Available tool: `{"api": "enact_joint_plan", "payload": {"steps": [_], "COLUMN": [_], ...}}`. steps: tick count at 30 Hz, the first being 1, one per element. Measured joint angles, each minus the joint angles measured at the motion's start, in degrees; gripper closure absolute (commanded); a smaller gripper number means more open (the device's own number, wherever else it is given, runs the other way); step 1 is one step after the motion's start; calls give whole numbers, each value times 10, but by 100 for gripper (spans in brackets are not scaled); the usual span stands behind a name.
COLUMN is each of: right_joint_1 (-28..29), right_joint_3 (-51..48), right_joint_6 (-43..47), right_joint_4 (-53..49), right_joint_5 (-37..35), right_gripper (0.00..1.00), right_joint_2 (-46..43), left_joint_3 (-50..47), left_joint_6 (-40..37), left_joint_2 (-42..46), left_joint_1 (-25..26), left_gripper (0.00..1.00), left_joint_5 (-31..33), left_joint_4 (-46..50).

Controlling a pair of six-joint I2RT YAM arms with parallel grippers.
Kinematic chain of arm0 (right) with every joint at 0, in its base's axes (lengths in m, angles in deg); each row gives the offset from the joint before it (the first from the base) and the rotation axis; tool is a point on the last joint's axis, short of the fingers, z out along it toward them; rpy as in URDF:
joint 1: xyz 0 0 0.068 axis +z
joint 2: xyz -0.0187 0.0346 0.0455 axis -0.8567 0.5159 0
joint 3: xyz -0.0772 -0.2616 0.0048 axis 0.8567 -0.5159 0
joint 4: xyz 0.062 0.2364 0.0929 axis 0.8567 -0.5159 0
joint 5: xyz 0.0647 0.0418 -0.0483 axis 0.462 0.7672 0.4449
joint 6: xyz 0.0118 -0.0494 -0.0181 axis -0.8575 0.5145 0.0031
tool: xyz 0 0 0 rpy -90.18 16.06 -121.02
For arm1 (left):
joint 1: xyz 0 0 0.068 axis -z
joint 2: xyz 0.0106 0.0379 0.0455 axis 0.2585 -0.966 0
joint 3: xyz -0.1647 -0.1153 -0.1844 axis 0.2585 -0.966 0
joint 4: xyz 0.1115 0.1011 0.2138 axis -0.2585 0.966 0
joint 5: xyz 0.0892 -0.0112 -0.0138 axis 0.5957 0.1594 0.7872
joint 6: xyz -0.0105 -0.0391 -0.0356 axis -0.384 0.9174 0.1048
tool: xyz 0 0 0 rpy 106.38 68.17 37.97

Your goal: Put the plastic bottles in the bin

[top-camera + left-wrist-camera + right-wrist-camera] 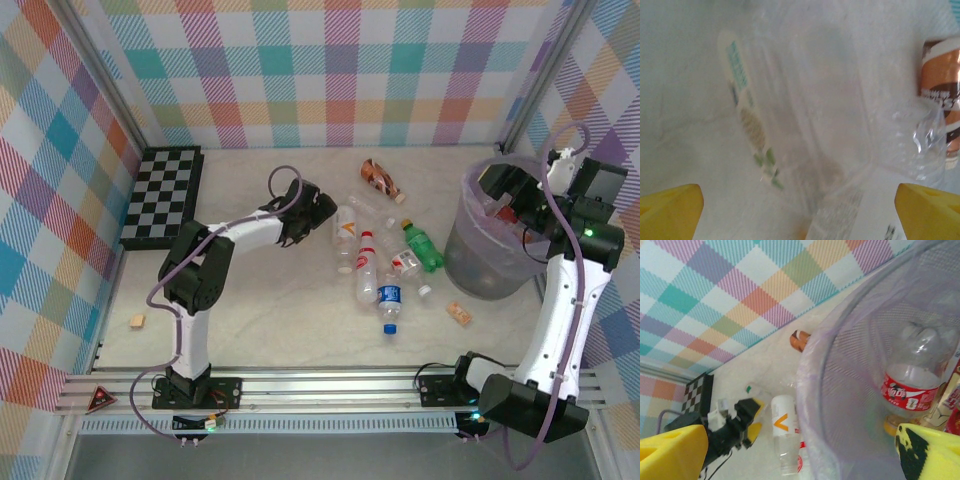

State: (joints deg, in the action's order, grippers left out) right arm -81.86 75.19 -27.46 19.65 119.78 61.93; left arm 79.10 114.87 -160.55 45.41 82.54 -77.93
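Bottles [372,262] L of bin [468,268]; chessboard [165,195] far L.

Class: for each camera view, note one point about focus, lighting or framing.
Top external: even light, faint shadows, sharp from chessboard to bin. Left wrist: the clear bottle sits too close, washed out and blurry. Right wrist: tilted frame; yellow fingers soft, the red-labelled bottle inside the bin fairly sharp.

Orange chevron [781,422] on white-labelled bottle [786,442]; other print seems illegible.

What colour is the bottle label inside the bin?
Red, white lettering; label clearest in right wrist view.
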Motion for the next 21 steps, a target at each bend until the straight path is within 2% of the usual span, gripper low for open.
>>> {"api": "enact_joint_plan", "payload": {"steps": [6, 14, 21], "right_joint_1": [0, 0, 0], "right_joint_3": [-13, -23, -24], "right_joint_6": [0, 0, -1], "right_joint_4": [-9, -12, -12], "right_joint_5": [32, 57, 74], "right_gripper": [5, 5, 6], "right_joint_2": [-16, -20, -24], "left_joint_3": [52, 60, 49], "left_joint_6": [2, 10, 4], "left_joint_2": [-50, -63, -57], "left_joint_1": [-18, -22, -23], "left_gripper": [6, 27, 38], "left_joint_5": [3, 1, 1], "left_joint_4": [4, 11, 0]}}
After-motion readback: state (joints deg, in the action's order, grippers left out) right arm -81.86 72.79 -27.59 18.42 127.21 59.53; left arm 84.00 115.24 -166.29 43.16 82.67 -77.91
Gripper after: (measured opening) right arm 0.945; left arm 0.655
